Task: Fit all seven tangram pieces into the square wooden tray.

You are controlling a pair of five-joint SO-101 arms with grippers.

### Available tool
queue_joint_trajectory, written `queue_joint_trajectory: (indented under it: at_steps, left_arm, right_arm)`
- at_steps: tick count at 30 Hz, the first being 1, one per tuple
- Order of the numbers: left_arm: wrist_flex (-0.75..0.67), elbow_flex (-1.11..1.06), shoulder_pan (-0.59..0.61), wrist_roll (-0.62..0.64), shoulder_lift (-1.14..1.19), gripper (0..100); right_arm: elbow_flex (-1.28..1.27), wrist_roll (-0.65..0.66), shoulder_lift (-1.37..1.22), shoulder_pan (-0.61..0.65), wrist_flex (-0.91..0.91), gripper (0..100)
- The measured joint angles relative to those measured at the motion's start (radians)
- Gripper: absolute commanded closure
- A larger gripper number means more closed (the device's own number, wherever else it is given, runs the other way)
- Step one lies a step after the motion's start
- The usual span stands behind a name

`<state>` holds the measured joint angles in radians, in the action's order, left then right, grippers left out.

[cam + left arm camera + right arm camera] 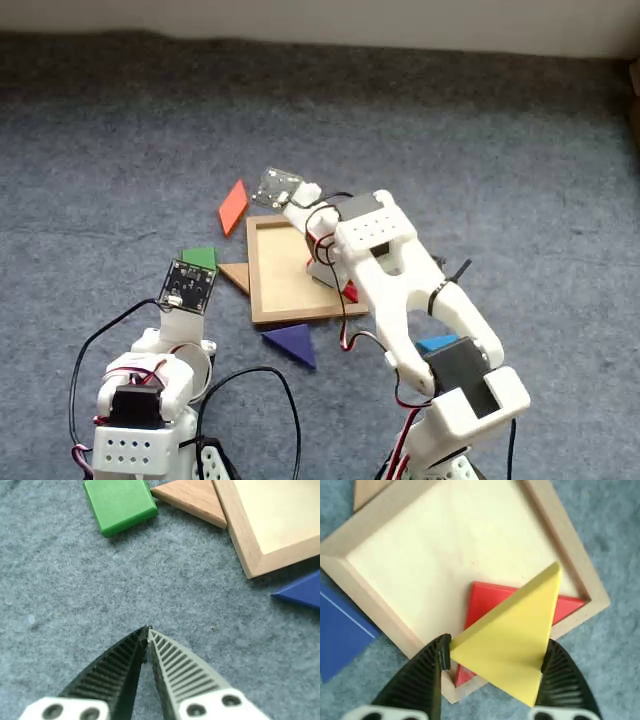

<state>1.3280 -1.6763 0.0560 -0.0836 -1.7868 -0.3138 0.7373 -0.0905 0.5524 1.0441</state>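
Observation:
The square wooden tray lies mid-table, and a red triangle rests flat in one of its corners. My right gripper is shut on a yellow triangle, holding it tilted just above the red piece and that corner's rim. My left gripper is shut on nothing, low over bare carpet. Beyond it lie a green square and a plain wooden triangle against the tray's outer rim. A dark blue triangle lies just outside the tray's near edge.
An orange parallelogram lies on the carpet beyond the tray's far left corner. A light blue piece peeks out beside the right arm, which spans the tray's right side. Open grey carpet lies at the far side and the left.

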Motion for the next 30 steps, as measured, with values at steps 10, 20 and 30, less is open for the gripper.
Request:
queue_joint_trajectory:
  at_steps: [10,20,30]
  left_arm:
    - [0.000,0.000,0.000,0.000,0.000,100]
    - [0.000,0.000,0.000,0.000,0.000,100]
    - [0.000,0.000,0.000,0.000,0.000,100]
  right_arm:
    - [0.000,0.106,0.000,0.068,-0.124,80.6]
    - [0.000,0.057,0.000,0.072,-0.132,68.7]
    - [0.000,0.052,0.000,0.115,-0.101,88.6]
